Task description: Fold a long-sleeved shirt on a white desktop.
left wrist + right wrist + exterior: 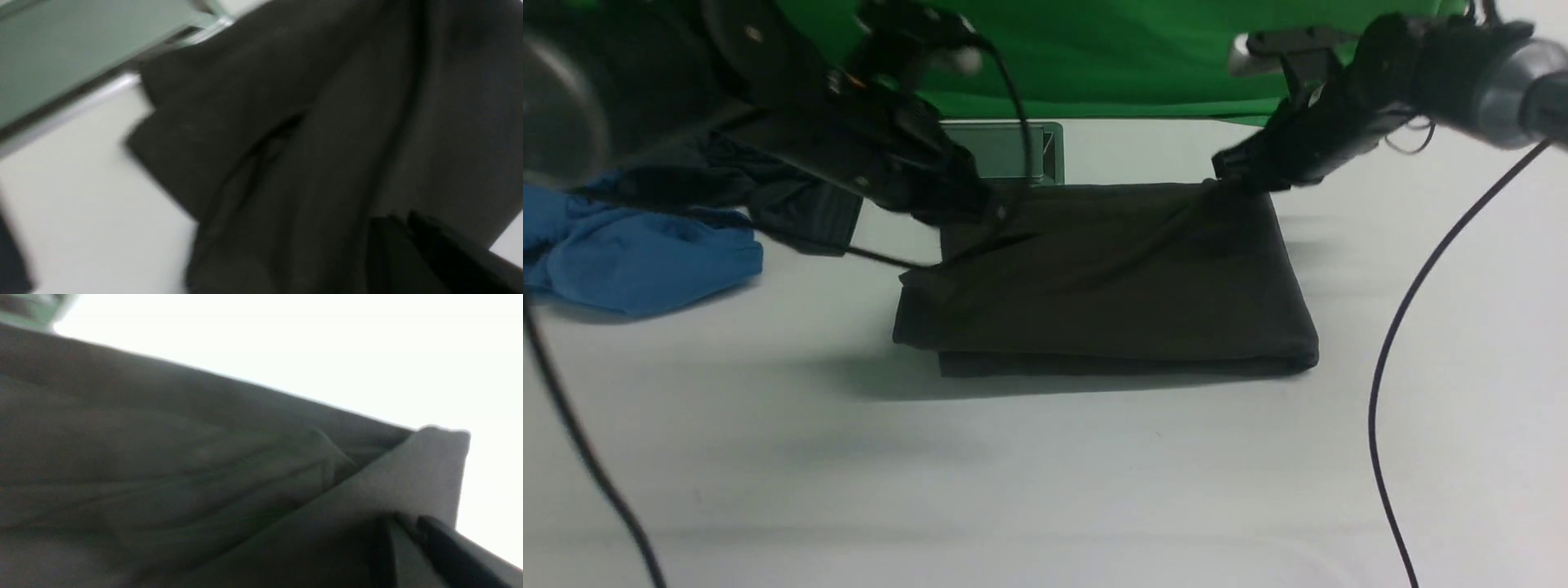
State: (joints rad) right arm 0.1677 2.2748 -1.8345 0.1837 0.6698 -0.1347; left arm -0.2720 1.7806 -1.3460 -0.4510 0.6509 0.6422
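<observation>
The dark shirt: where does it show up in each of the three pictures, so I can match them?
Front view: the shirt lies folded at mid-table on the white desktop.
Left wrist view: the shirt fills the middle and right.
Right wrist view: the shirt fills the lower left, one corner lifted.
Shared landmark: the grey-green box behind the shirt, also seen at and, blurred, at.

Long-sleeved shirt [1111, 278] folded to dark rectangle, mid desk [1045, 474]. Left gripper [992, 214] closing above far-left corner, right gripper [1227, 173] pinching far-right corner. Blue garment [637, 253] at 9 o'clock.
</observation>
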